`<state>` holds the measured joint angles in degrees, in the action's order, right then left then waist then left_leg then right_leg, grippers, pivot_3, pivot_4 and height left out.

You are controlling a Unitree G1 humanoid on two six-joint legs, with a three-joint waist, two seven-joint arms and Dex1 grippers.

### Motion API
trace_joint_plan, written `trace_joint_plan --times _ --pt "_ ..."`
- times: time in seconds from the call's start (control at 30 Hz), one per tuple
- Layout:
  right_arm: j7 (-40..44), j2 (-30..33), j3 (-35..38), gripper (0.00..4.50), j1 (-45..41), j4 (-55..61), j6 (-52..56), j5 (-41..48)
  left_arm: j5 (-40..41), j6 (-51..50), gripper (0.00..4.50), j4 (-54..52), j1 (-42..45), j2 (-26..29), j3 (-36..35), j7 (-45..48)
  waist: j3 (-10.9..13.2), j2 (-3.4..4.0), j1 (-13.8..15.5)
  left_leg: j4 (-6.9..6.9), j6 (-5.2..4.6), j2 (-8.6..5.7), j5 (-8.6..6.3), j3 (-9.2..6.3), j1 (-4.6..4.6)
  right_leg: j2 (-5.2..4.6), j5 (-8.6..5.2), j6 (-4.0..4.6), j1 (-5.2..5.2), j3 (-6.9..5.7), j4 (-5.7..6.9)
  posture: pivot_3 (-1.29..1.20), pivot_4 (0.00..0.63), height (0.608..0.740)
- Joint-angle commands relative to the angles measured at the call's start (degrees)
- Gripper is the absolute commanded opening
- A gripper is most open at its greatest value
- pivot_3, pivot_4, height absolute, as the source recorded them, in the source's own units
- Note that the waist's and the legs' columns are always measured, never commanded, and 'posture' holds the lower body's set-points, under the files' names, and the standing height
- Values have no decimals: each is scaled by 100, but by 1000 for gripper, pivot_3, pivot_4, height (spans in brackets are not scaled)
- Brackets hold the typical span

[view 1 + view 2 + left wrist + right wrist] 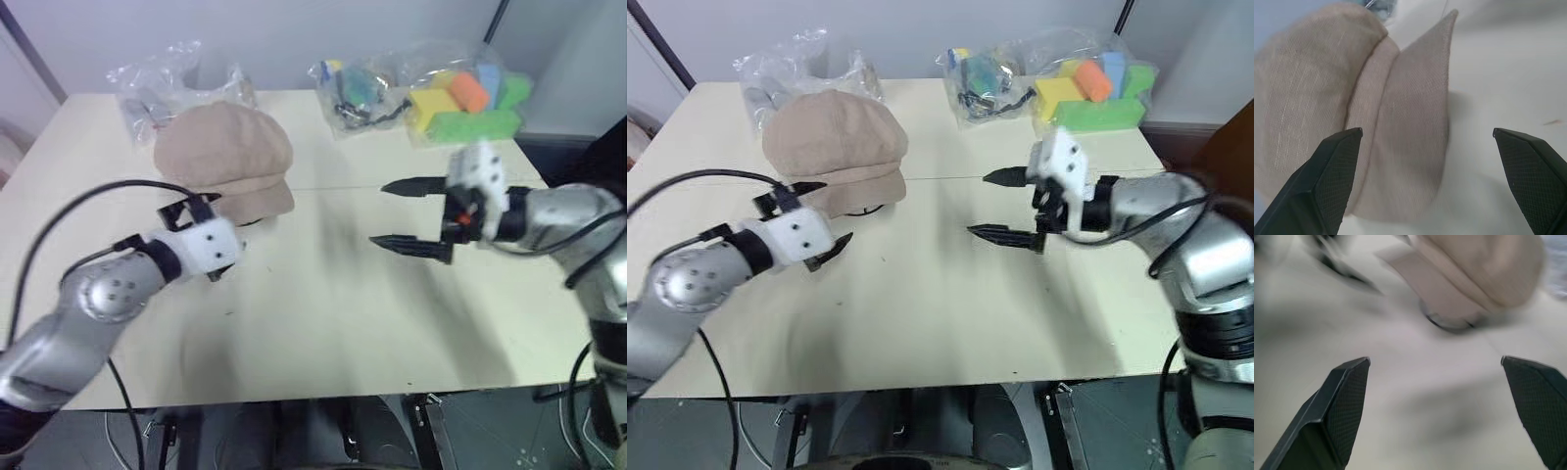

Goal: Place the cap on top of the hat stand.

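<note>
The beige cap stands puffed up at the back left of the table, brim toward me. Under the brim a bit of black wire ring of the hat stand shows; the cap hides the rest of the stand. My left gripper is open just in front of the brim, which lies close ahead of its fingers without touching them. My right gripper is open over the middle right of the table, pointing left toward the cap, well apart from it and holding nothing.
At the table's back edge lie a clear bag of coloured foam blocks, a bag of small items and a crinkled bag behind the cap. The pale tabletop reaches to the front edge.
</note>
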<state>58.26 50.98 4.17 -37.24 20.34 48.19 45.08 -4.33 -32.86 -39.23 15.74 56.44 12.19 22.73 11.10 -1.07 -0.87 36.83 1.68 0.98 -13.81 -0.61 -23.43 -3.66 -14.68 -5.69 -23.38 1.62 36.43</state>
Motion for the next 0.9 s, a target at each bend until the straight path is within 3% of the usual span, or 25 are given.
trace_joint_plan --times 0.03,0.17,0.27,0.5,0.57,0.73,0.9 --pt "-3 186 564 4395 -307 335 934 1308 -934 107 4500 165 242 -234 415 -160 0 -1 22 2 0 0 0 0 -1 0 0 1 1 0 -4 0 150 740" --pt "-366 157 709 4395 -401 337 1183 1591 -1476 250 4500 477 401 -572 654 -103 0 -2 29 4 -4 -3 -2 4 -9 -4 0 1 3 0 -18 0 150 740" --pt "-551 145 663 4500 -400 334 1189 1554 -1658 333 3666 539 373 -733 557 -14 0 -3 27 14 -5 -3 -3 5 -17 -6 0 1 1 1 -20 0 150 740" --pt "-606 137 578 4500 -279 422 1089 1479 -1787 912 104 680 91 -884 118 -17 0 -3 29 14 -7 -2 -4 4 -17 -6 4 -7 1 1 -20 0 150 740" --pt "-602 139 551 4500 -276 384 1063 1441 -1643 1375 41 752 -199 -856 -266 -66 0 -2 25 15 -7 -2 -4 4 -16 -7 4 -6 3 1 -20 0 150 740" --pt "-534 163 393 4500 -275 221 932 1182 -767 3689 41 1702 -730 -806 -1543 -236 -1 -1 18 13 -11 14 -6 8 -15 -8 4 -2 -4 0 -19 0 150 740" --pt "-461 117 247 4500 -386 30 864 987 -114 6591 41 3879 -526 -351 -1767 391 -1 0 27 12 -10 31 -6 23 -15 -14 6 12 -7 -1 -23 0 150 740"
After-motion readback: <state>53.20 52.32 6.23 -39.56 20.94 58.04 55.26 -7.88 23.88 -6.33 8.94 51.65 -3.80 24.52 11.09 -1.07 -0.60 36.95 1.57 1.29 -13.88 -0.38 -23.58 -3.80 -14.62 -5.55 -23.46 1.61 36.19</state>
